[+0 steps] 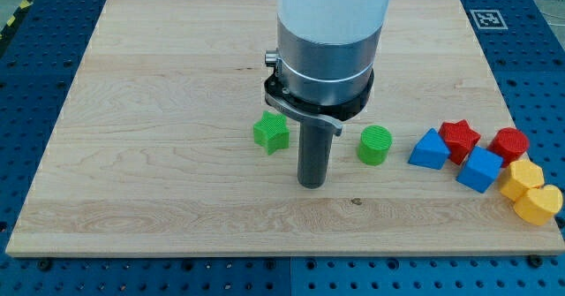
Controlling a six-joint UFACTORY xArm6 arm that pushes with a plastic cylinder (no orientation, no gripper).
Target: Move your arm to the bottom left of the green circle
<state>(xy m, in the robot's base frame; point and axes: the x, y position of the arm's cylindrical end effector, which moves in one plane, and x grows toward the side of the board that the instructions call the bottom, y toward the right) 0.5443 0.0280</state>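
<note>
Yellow blocks [530, 190]: two, touching, at the board's right edge, closest to the view's bottom.
My tip [312, 185]: on the board [159, 110], down and left of the green circle [374, 145], near but apart.
Fingers: none, just a rod.
Arm: straight up, wide grey-white body above, dark rod below.
Blue blocks [455, 157]: two, right of the circle.
Green star [271, 132]: left of the rod.
Red blocks [484, 140]: two, behind the blue ones.
</note>
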